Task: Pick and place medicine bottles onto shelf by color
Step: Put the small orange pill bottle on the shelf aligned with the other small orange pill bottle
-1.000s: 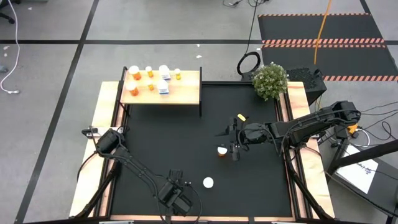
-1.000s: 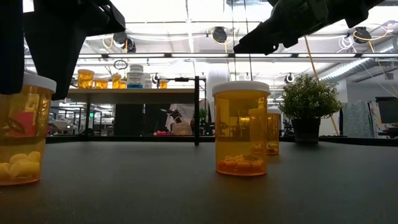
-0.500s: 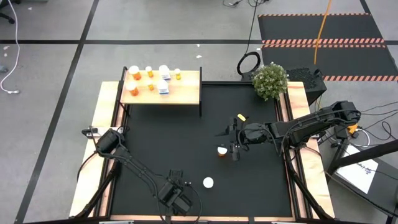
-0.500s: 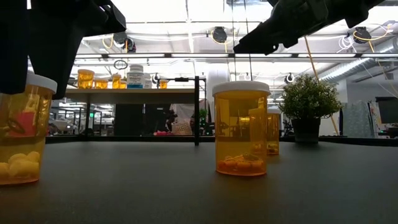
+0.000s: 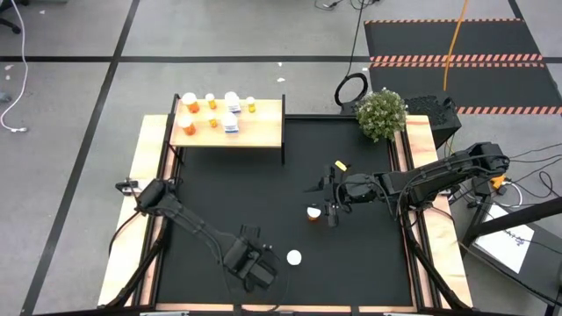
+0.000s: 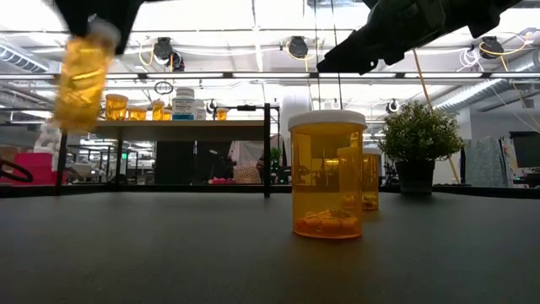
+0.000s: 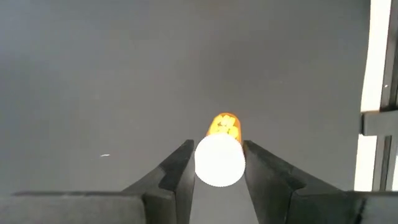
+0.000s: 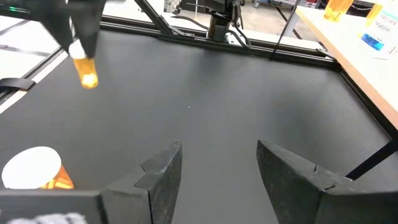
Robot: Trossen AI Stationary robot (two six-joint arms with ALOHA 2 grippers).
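My left gripper (image 5: 253, 270) is near the table's front edge, shut on an orange bottle with a white cap (image 6: 83, 72), held well above the black mat. It also shows in the left wrist view (image 7: 219, 160) and the right wrist view (image 8: 84, 63). A second orange bottle (image 5: 293, 257) stands on its base on the mat to its right (image 6: 326, 173). A third (image 5: 313, 211) stands on the mat beside my open, empty right gripper (image 5: 325, 202), and shows in the right wrist view (image 8: 34, 169). The wooden shelf (image 5: 263, 132) at the far left bears several bottles. My left gripper pinches the bottle at its white cap end (image 7: 219, 163) between its two fingers, one on each side. The fingers come from above, pointing down. The bottle's orange body (image 8: 89, 78) hangs below them, a little tilted, clear of the mat.
A potted plant (image 5: 381, 114) stands at the mat's far right corner. The shelf's black legs (image 6: 267, 152) stand on the mat's far side. Open mat (image 5: 237, 193) lies between the shelf and the arms.
My left gripper has gone up with the orange bottle. The bottle stood on the mat before. It now hangs clear of the mat and a little tilted. My right gripper has kept still.
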